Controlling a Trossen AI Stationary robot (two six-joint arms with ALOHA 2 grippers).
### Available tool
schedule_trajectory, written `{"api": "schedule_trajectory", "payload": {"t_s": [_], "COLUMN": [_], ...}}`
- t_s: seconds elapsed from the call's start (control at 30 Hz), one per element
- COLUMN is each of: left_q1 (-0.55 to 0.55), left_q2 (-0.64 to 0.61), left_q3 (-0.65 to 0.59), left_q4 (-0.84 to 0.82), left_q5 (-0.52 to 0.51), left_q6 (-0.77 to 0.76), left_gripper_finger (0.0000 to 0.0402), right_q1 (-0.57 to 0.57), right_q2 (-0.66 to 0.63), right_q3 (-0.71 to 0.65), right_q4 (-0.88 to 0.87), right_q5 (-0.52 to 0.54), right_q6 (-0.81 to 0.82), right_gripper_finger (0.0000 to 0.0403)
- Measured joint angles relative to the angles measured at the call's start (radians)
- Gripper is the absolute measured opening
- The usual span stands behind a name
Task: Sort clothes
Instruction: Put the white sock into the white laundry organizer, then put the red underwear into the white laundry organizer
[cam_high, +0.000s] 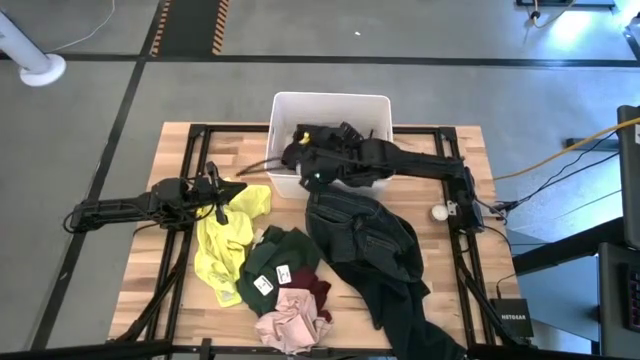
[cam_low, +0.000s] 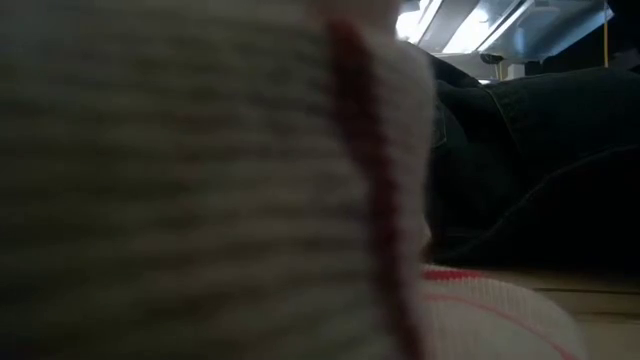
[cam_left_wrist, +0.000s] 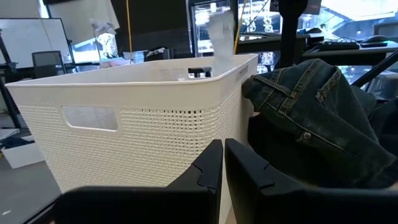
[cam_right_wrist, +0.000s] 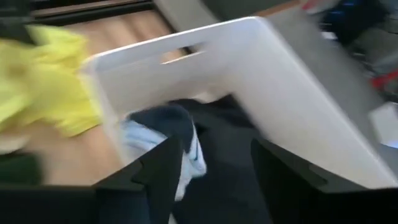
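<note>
My right gripper hangs open over the white bin, tipped downward. Below it in the bin lies a dark garment with a pale blue inside. Dark jeans spread over the table, their upper end against the bin's near wall. A yellow top, a dark green shirt, a maroon piece and a pink piece lie on the table. My left gripper rests shut at the left, pointing level at the bin. My right gripper stands open with the dark, pale-blue-lined garment right beside one finger. I cannot tell whether the finger touches the garment. Nothing lies between the two fingers.
A striped white and red piece lies right before the low camera and blocks most of that view. Bare wood shows at the table's near left and far right. A small white ball sits by the right arm.
</note>
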Motion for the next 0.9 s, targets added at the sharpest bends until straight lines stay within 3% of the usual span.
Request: {"api": "schedule_trajectory", "payload": {"t_s": [0.13, 0.33, 0.47, 0.63, 0.9], "left_q1": [0.000, 0.000, 0.000, 0.000, 0.000], "left_q2": [0.000, 0.000, 0.000, 0.000, 0.000], "left_q3": [0.000, 0.000, 0.000, 0.000, 0.000], "left_q4": [0.000, 0.000, 0.000, 0.000, 0.000], "left_q5": [0.000, 0.000, 0.000, 0.000, 0.000], "left_q6": [0.009, -0.003, -0.009, -0.010, -0.004], "left_gripper_finger": [0.0013, 0.0013, 0.0013, 0.0013, 0.0013], "right_q1": [0.069, 0.193, 0.275, 0.356, 0.418], "right_q2": [0.000, 0.000, 0.000, 0.001, 0.002], "right_q3": [0.000, 0.000, -0.058, -0.187, -0.500], "right_q4": [0.001, 0.005, 0.071, 0.199, 0.496], "right_q5": [-0.085, -0.116, -0.189, -0.349, -0.401], "right_q6": [0.002, 0.040, 0.048, 0.045, 0.056], "right_gripper_finger": [0.0218, 0.0218, 0.0218, 0.0218, 0.0218]}}
